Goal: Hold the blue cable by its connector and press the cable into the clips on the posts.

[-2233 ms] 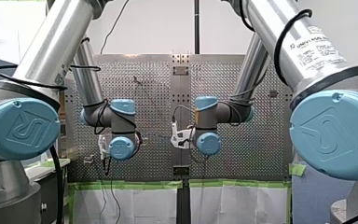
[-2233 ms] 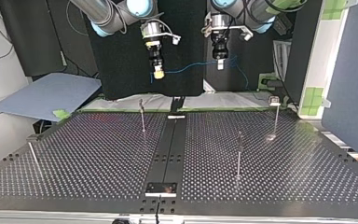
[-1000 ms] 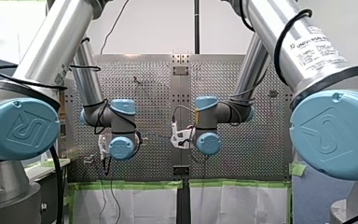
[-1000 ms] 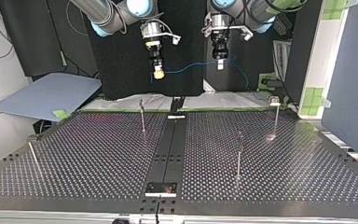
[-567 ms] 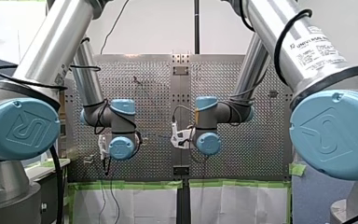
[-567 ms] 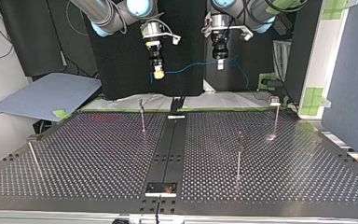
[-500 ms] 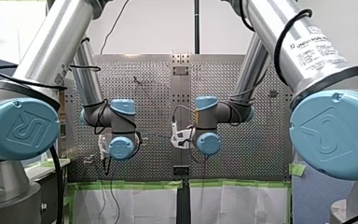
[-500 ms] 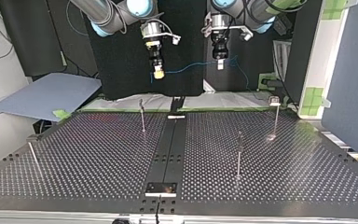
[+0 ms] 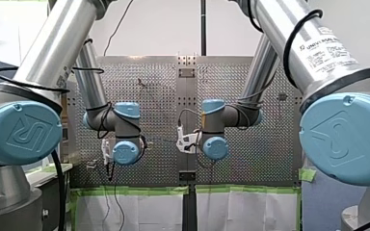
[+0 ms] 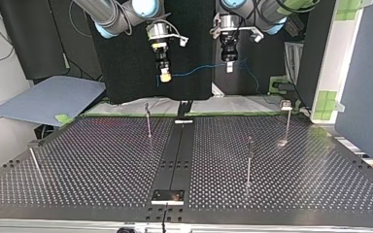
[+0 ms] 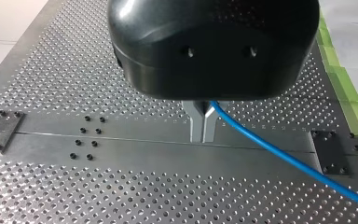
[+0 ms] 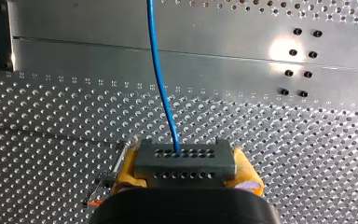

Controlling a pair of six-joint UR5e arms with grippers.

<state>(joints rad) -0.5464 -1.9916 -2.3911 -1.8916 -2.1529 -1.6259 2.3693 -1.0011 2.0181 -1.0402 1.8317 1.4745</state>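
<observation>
Both grippers hang high above the perforated table [image 10: 102, 160]. In the right wrist view, my right gripper [image 12: 185, 175] is shut on the grey connector [image 12: 185, 158], with a yellow pad [image 12: 127, 169] on each side. The blue cable [image 12: 161, 84] runs out of the connector. In the top view it spans from my right gripper [image 10: 165, 75] across to my left gripper [image 10: 229, 67], then dangles loose behind. In the left wrist view, my left gripper [image 11: 203, 128] has its metal fingers shut, and the blue cable [image 11: 279, 153] comes out from between them.
Thin posts with clips stand on the table: one [image 10: 148, 120] at the back centre-left, one [image 10: 248, 160] right of the middle, one [image 10: 287, 119] at the back right, and a leaning one [image 10: 34, 162] at the left edge. A dark rail [image 10: 175, 155] runs down the middle.
</observation>
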